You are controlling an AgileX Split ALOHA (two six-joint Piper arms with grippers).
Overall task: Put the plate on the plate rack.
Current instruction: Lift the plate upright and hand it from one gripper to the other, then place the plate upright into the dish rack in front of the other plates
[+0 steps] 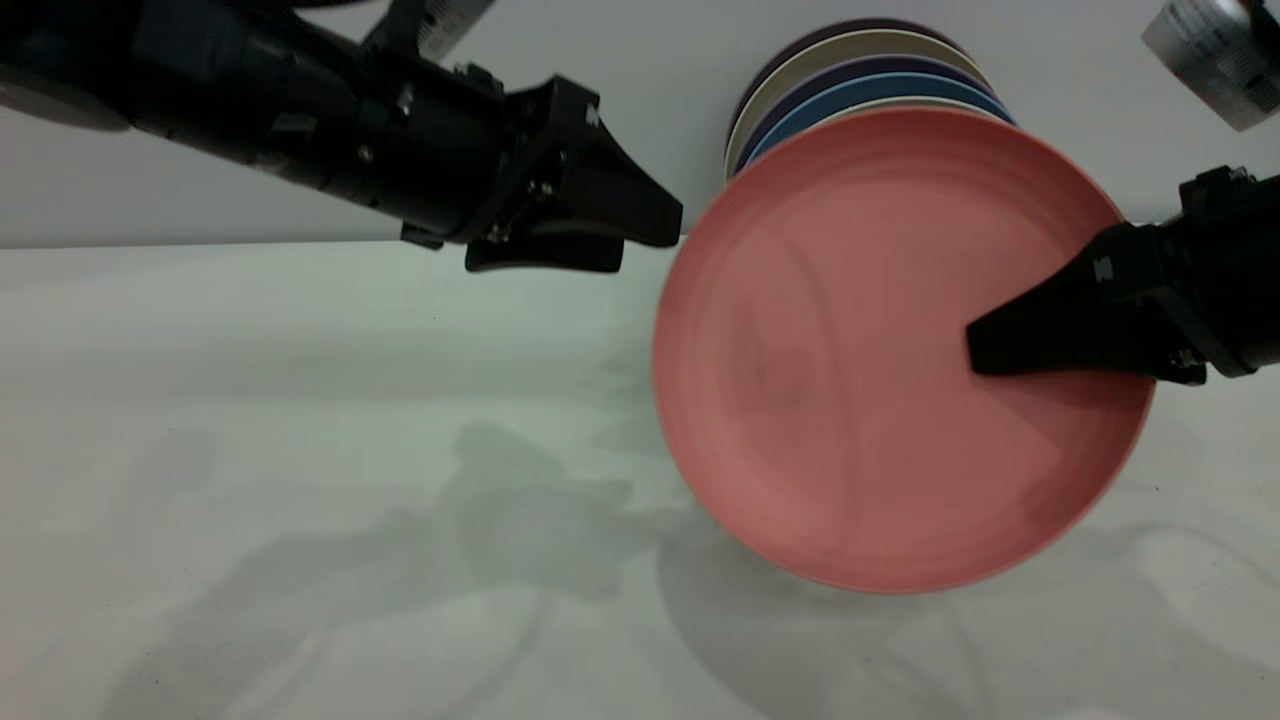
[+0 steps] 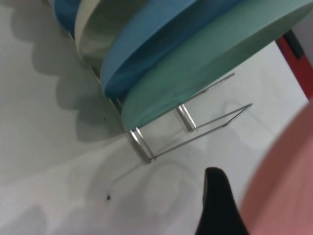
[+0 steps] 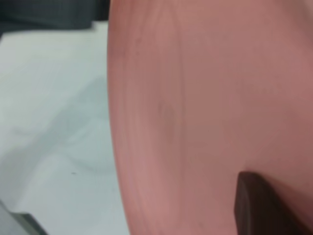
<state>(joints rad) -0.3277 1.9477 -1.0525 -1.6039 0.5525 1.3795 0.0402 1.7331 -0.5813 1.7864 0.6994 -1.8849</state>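
Plate (image 1: 850,360), the salmon-pink one, is off the table (image 1: 300,450), held up on edge and tilted with its hollow face toward the exterior camera. It hangs in front of the row of plates already standing in the plate rack (image 2: 195,129) near the table's far edge, right of centre.

Left gripper (image 1: 640,232) hovers just beside the plate's left rim, touching nothing. Its fingers are wide open with nothing between them, probably on standby so it does not block the way to the rack. The left wrist view shows one dark fingertip (image 2: 217,200) and a slice of pink plate at the side.

In that view the rack's wires hold a teal-green plate (image 2: 210,63) with a blue plate (image 2: 146,44) and a cream plate (image 2: 95,29) behind it. One wire loop in front of the teal plate stands free; I judge that is the target slot.

Right gripper (image 1: 985,345) is clamped on the plate's right rim, one finger lying across the inner face. Pinching at the rim keeps the plate upright so its lower edge can go down between dividers.

Plate is not in the rack yet; lowering and lining up remain. Risk: the rim hitting the teal plate or missing the wire.
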